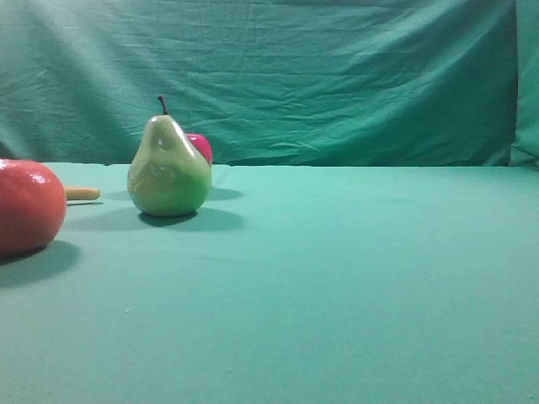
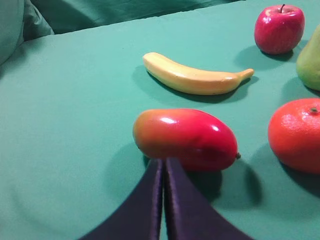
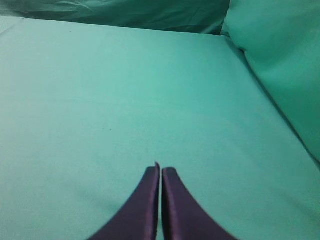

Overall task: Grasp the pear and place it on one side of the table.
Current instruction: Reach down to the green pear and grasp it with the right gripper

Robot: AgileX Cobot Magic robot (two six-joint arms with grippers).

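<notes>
The glossy yellow-green pear (image 1: 169, 164) stands upright on the teal table (image 1: 337, 269), left of centre, its dark stem up. Only its edge (image 2: 311, 60) shows at the right border of the left wrist view. My left gripper (image 2: 164, 161) is shut and empty, its dark fingertips just in front of a red-orange mango (image 2: 186, 138), well away from the pear. My right gripper (image 3: 161, 169) is shut too, with nothing in it, over bare cloth (image 3: 125, 100). Neither gripper shows in the exterior high view.
A red apple (image 1: 200, 146) sits just behind the pear; the same apple (image 2: 279, 28) shows at top right of the left wrist view. A banana (image 2: 192, 77) and an orange-red round fruit (image 2: 296, 134) lie near the mango. The wrinkled backdrop (image 1: 337, 76) bounds the far edge.
</notes>
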